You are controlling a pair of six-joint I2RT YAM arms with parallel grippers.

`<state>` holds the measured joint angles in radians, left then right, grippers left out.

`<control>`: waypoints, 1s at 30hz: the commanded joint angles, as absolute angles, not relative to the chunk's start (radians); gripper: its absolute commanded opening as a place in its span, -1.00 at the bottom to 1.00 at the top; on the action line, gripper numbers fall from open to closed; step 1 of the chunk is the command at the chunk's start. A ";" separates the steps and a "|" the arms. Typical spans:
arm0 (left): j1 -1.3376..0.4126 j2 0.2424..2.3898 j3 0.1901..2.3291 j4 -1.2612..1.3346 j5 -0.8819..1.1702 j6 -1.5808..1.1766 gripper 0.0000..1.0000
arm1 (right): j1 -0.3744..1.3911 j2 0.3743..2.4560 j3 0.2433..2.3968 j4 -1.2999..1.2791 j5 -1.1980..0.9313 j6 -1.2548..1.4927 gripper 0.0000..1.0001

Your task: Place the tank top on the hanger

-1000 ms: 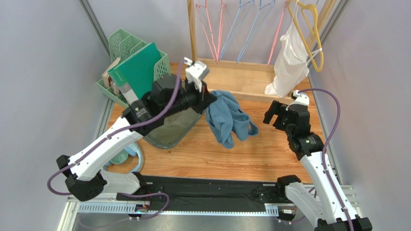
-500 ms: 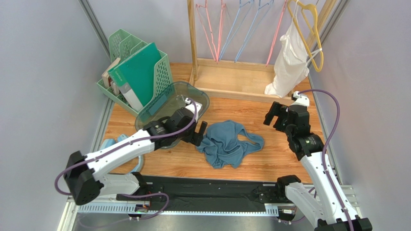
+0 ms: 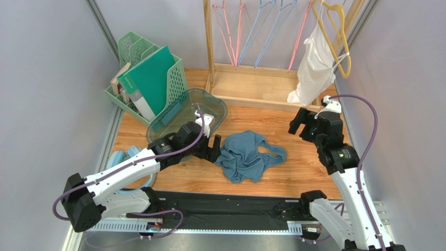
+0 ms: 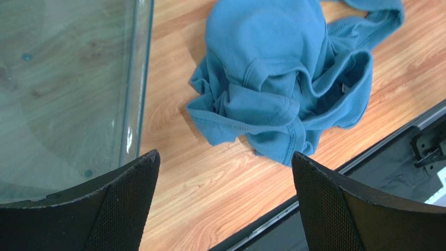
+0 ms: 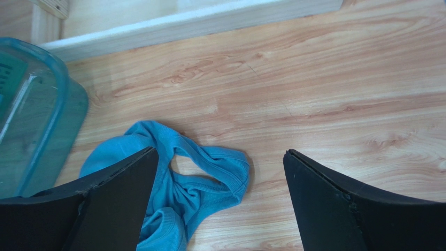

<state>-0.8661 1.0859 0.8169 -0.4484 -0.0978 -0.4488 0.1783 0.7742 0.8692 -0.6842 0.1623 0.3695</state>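
The blue-teal tank top (image 3: pixel 248 157) lies crumpled on the wooden table, held by nothing; it also shows in the left wrist view (image 4: pixel 272 78) and the right wrist view (image 5: pixel 209 167). My left gripper (image 3: pixel 213 149) hangs open just left of it, with bare wood between its fingers (image 4: pixel 225 155). Open too, my right gripper (image 3: pixel 299 121) hovers above and to the right of the garment, a strap loop lying below its jaws (image 5: pixel 220 151). Thin pink hangers, one of them the hanger (image 3: pixel 226 32), hang from the rack at the back.
A clear plastic tub (image 3: pixel 173 128) sits beside the left gripper, with a green file basket (image 3: pixel 152 78) behind it. The wooden rack (image 3: pixel 261 86) carries light-blue hangers (image 3: pixel 261 31) and a white garment (image 3: pixel 314 63) on a yellow hanger. A black strip (image 3: pixel 225 209) lines the near edge.
The left gripper, which held the tank top raised near the rack, has let it go and opened; the garment now lies on the table and the left arm has come down beside it.
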 commanded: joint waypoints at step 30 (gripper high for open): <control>-0.736 0.799 0.778 -0.502 -0.060 -0.451 0.98 | 0.183 1.660 2.253 -0.933 0.222 0.262 0.88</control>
<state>-0.7387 0.8280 0.7891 -0.4938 -0.0551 -0.4469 0.1791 1.5723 2.1555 -0.9180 0.1905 0.2935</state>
